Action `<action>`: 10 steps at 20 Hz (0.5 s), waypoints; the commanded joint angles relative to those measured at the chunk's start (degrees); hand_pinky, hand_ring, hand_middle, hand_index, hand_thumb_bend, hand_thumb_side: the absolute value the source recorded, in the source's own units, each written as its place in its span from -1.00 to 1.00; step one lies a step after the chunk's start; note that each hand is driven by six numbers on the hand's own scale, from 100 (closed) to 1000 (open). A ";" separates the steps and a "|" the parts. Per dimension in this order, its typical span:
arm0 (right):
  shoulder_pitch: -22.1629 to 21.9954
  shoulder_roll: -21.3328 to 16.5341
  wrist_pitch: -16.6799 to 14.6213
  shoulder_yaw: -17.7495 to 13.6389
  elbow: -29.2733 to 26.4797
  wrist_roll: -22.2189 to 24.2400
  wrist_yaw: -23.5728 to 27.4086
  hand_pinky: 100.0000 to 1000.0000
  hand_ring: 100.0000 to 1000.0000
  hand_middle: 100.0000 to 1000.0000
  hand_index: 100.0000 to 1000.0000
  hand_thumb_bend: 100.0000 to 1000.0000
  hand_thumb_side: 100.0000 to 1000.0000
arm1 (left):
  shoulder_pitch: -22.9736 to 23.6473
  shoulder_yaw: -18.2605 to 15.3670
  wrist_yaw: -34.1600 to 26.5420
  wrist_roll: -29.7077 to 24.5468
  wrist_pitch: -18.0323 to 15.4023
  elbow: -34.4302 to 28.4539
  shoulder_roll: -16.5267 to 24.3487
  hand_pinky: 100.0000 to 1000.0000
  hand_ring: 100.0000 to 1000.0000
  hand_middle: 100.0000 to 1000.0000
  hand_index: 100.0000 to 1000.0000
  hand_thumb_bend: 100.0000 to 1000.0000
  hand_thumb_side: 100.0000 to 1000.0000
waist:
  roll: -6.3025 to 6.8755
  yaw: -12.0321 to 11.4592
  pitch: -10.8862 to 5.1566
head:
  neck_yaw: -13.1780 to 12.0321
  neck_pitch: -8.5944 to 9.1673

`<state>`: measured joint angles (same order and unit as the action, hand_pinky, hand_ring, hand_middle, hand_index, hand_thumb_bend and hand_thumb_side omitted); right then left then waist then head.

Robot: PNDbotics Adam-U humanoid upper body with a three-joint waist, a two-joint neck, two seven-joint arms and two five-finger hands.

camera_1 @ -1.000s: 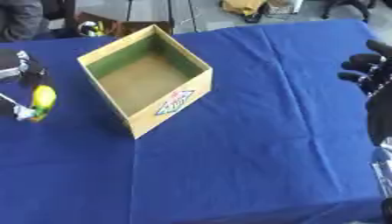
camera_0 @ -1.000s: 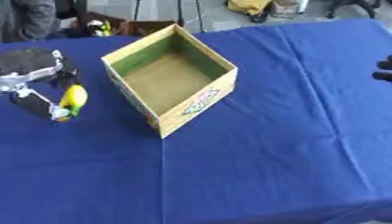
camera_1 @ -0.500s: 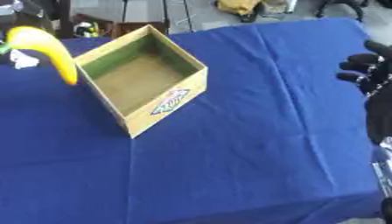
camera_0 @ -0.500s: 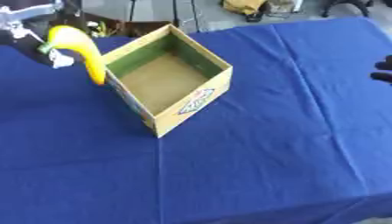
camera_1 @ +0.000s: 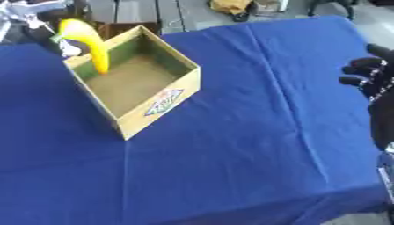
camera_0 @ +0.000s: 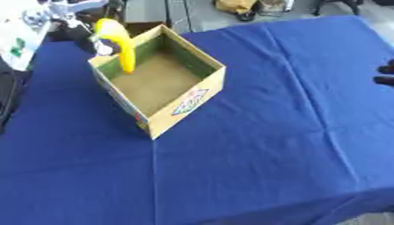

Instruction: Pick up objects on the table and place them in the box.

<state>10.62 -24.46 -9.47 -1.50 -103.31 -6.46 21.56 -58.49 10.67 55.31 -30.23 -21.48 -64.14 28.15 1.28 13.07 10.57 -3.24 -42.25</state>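
Left hand (camera_0: 67,13) at 11 o'clock, blurred and partly cut off, fingers closed on the curved yellow banana (camera_0: 118,43). Banana tip dips inside the open cardboard box (camera_0: 181,103) on the blue tablecloth (camera_0: 277,132). Right hand (camera_1: 368,72) at 3 o'clock, fingers curled, empty, half cropped.

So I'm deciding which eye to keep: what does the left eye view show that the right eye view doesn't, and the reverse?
Only the left eye view: the white back of the left hand and wrist at the upper left. Only the right eye view: most of the right hand and its forearm along the right edge; the left eye catches just dark fingertips. Both share: the left hand holding the banana over the open box on the blue cloth.
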 commanded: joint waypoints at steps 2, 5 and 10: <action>0.74 -1.11 -0.05 -0.12 -0.43 0.39 0.54 0.23 0.27 0.12 0.59 -1.00 0.61 | -1.80 -1.18 3.01 3.16 -0.89 2.09 -0.12 -0.08 -0.22 -0.26 -0.05 -0.47 -0.81 | -0.23 0.10 -0.84 | -0.35 -0.16; 1.81 -0.36 0.21 0.52 -0.39 1.01 0.80 0.23 0.27 0.12 0.59 -1.00 0.62 | -0.71 -1.48 4.71 4.08 -0.17 5.17 -3.01 -0.03 -0.19 -0.22 -0.01 -0.50 -0.76 | -0.12 2.57 0.02 | -1.81 0.73; 2.33 0.05 0.34 0.68 -0.21 1.49 1.01 0.23 0.27 0.12 0.59 -1.00 0.62 | 0.11 -1.52 9.21 7.02 -1.50 10.75 -7.36 0.08 -0.12 -0.14 0.10 -0.42 -0.66 | -0.05 4.08 0.54 | -2.41 1.04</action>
<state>12.15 -23.86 -9.06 -0.66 -103.12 -5.24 22.13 -57.48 9.66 63.25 -24.06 -22.63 -54.14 20.74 1.51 17.11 11.94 -5.39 -41.67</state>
